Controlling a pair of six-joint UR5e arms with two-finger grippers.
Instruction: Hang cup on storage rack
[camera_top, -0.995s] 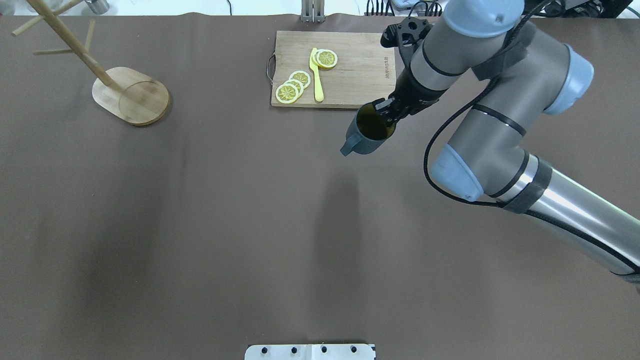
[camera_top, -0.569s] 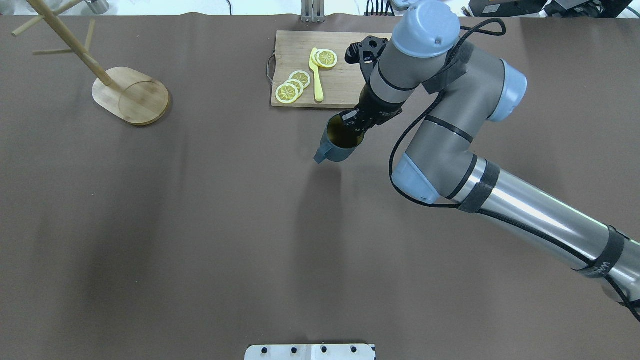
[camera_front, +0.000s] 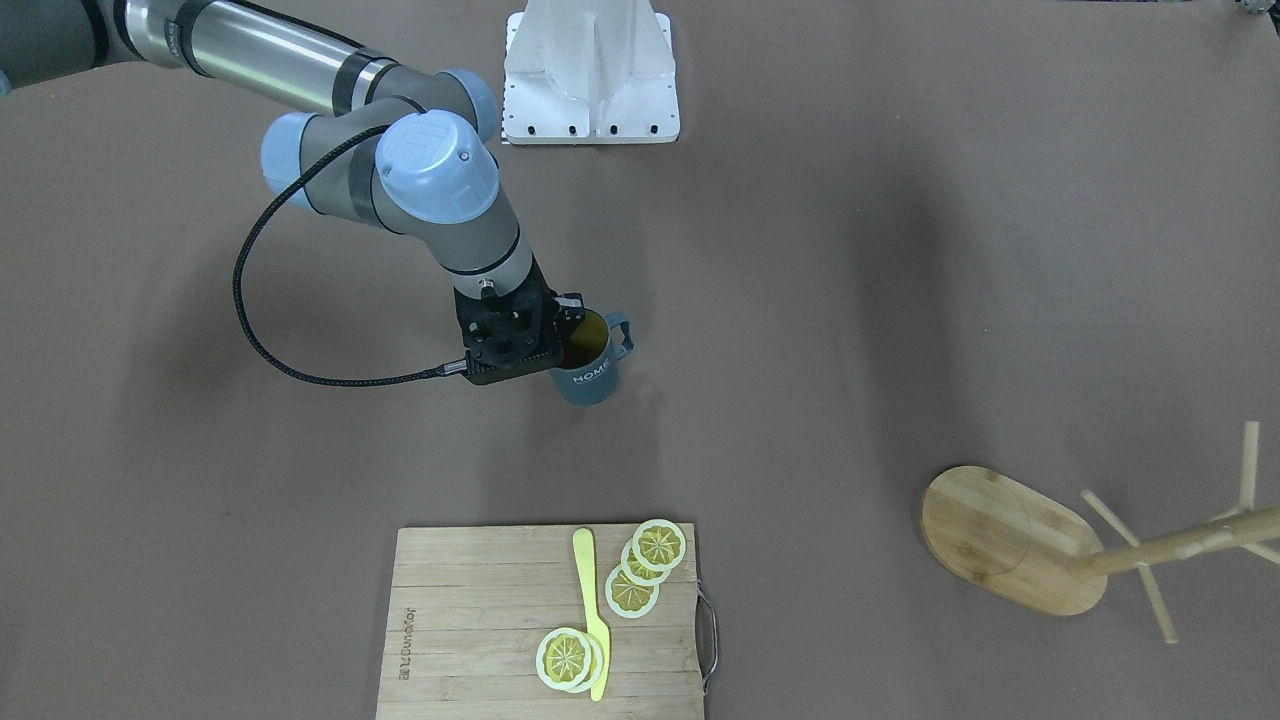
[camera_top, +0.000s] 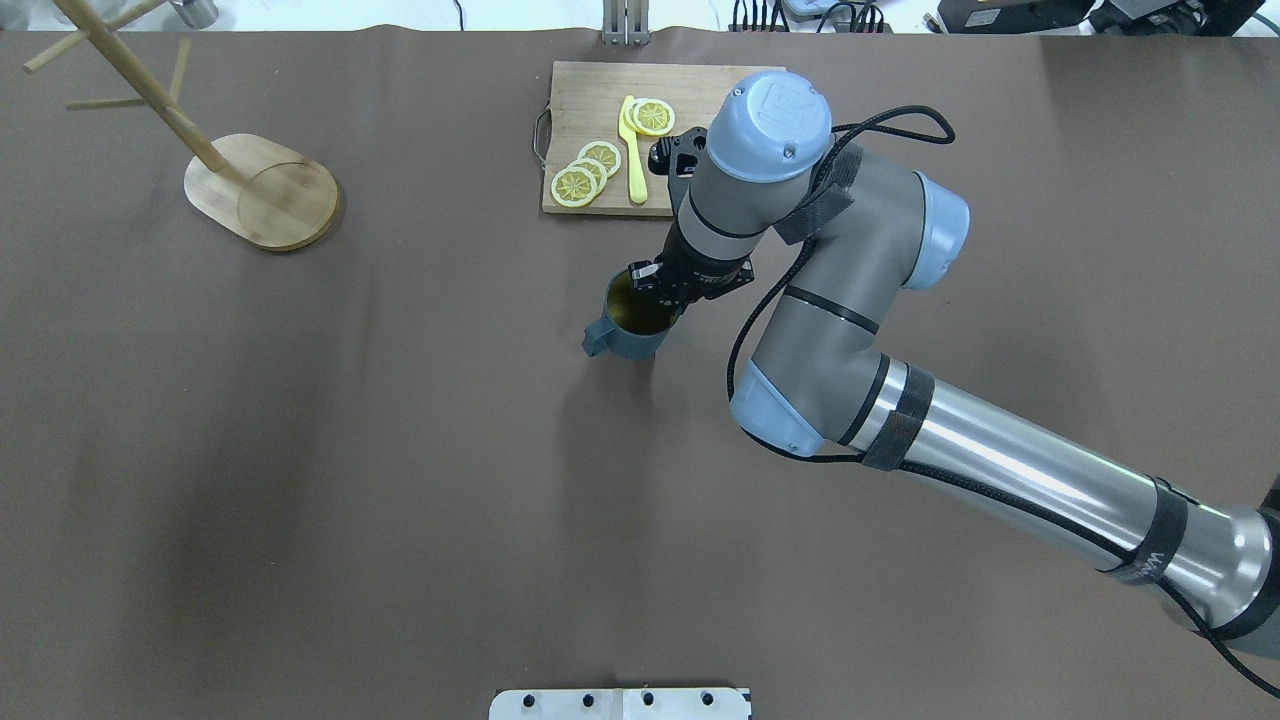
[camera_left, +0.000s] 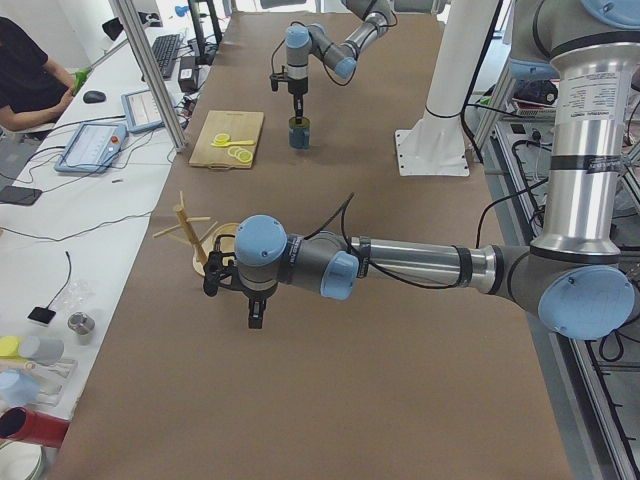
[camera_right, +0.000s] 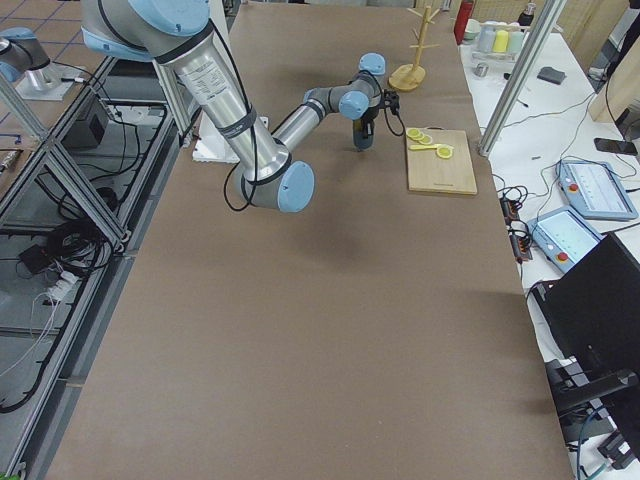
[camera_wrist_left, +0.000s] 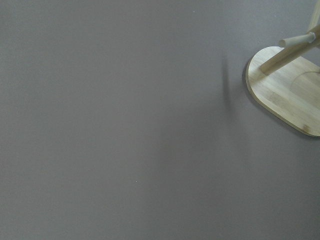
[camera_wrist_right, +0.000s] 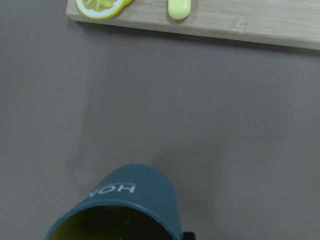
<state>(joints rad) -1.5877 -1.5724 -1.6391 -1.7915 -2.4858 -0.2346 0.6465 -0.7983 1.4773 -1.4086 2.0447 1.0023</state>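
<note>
Cup (camera_top: 626, 344) sits upright in the grip of the right gripper (camera_top: 655, 292), over the middle of the brown worktop (camera_top: 400, 500) and a little toward the robot from the cutting board (camera_top: 590, 100). The jaws are closed on its rim, one finger inside the mustard-yellow interior and one outside on the wall. Its loop handle points away from the board, toward the robot's left. The white "HOME" lettering faces the board, as the right wrist view shows (camera_wrist_right: 135, 192). A shadow lies on the worktop offset from the cup, which looks lifted clear of the surface, though the gap itself is not plain.

On the board lie lemon slices (camera_front: 658, 545) and a yellow knife (camera_front: 590, 600).

The storage rack (camera_top: 270, 195) stands well apart, at the far left corner of the worktop, its oval base flat and its pole and pegs bare. The left gripper (camera_left: 255, 318) hangs over the worktop near that rack, pointing down. Its wrist camera looks onto the rack's base (camera_wrist_left: 285, 95). Whether its jaws are wide or narrow cannot be told.
</note>
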